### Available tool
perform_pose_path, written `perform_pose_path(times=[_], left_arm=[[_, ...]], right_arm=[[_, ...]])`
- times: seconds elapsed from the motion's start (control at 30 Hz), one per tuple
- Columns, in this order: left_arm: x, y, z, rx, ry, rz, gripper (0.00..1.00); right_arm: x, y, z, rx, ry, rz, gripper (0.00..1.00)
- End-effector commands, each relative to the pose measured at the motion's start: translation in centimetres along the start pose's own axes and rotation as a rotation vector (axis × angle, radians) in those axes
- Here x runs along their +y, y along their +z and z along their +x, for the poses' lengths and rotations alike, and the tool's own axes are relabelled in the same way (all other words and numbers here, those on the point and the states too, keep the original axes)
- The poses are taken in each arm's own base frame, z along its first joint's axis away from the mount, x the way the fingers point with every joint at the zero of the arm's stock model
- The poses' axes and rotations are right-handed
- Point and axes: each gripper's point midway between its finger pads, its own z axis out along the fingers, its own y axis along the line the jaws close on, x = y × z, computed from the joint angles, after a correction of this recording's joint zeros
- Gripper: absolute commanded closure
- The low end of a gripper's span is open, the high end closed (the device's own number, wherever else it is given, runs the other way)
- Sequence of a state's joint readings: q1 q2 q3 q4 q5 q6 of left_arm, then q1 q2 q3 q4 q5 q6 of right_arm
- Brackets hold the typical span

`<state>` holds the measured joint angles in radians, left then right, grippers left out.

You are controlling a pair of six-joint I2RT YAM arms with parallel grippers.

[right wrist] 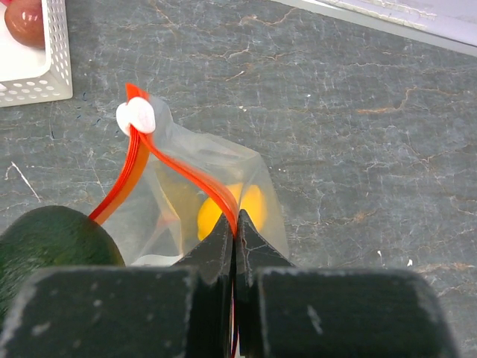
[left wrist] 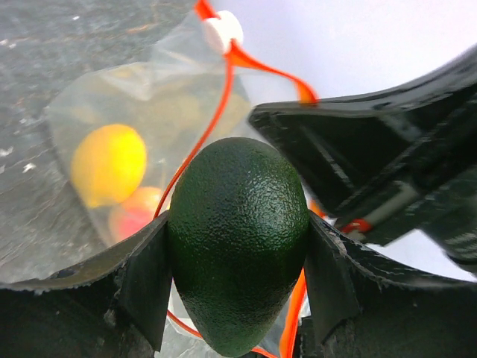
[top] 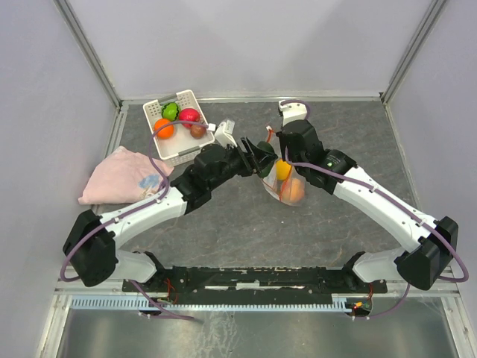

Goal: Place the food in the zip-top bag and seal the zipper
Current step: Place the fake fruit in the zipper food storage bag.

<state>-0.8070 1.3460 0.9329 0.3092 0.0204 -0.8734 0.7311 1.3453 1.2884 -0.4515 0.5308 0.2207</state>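
Note:
My left gripper point(left wrist: 237, 250) is shut on a dark green toy fruit point(left wrist: 237, 224), held right at the mouth of the clear zip-top bag point(left wrist: 112, 104). The orange-red zipper point(left wrist: 220, 104) curves round the fruit, with its white slider point(left wrist: 223, 31) at the far end. Inside the bag lie a yellow piece point(left wrist: 108, 164) and a peach-red one point(left wrist: 134, 212). My right gripper point(right wrist: 237, 227) is shut on the zipper point(right wrist: 194, 179), holding the mouth edge up. In the top view the two grippers meet over the bag point(top: 289, 190) at mid-table.
A white perforated basket point(top: 181, 154) at the back left holds an orange point(top: 163, 128), a bright green point(top: 171, 111), a red point(top: 189, 115) and a brownish point(top: 197, 131) piece. A pink cloth point(top: 119, 175) lies left of the left arm.

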Motion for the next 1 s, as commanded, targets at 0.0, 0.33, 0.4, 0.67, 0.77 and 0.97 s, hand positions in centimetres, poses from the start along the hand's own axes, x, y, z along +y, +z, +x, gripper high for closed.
perform_pose_path(times=[0.0, 0.33, 0.4, 0.67, 0.77, 0.97], left_arm=[[1.8, 0.2, -0.4, -0.013, 0.015, -0.118, 0.59], [1.2, 1.6, 0.1, 0.037, 0.094, -0.135, 0.48], [1.3, 1.9, 0.6, 0.054, 0.111, -0.152, 0.46], [2.0, 2.7, 1.7, 0.056, 0.156, -0.236, 0.36], [2.6, 2.6, 1.5, 0.048, 0.169, -0.282, 0.32], [2.6, 1.8, 1.0, 0.039, 0.181, -0.295, 0.27]], right_arm=[[0.3, -0.9, -2.5, -0.073, 0.059, -0.024, 0.99], [1.6, -0.4, -1.9, -0.05, 0.081, -0.075, 0.99], [1.8, -0.3, -1.9, -0.048, 0.086, -0.083, 0.99], [2.3, -0.2, -1.7, -0.043, 0.095, -0.101, 0.99], [2.1, -0.3, -1.6, -0.045, 0.096, -0.098, 0.99], [1.9, -0.3, -1.6, -0.046, 0.093, -0.088, 0.98]])
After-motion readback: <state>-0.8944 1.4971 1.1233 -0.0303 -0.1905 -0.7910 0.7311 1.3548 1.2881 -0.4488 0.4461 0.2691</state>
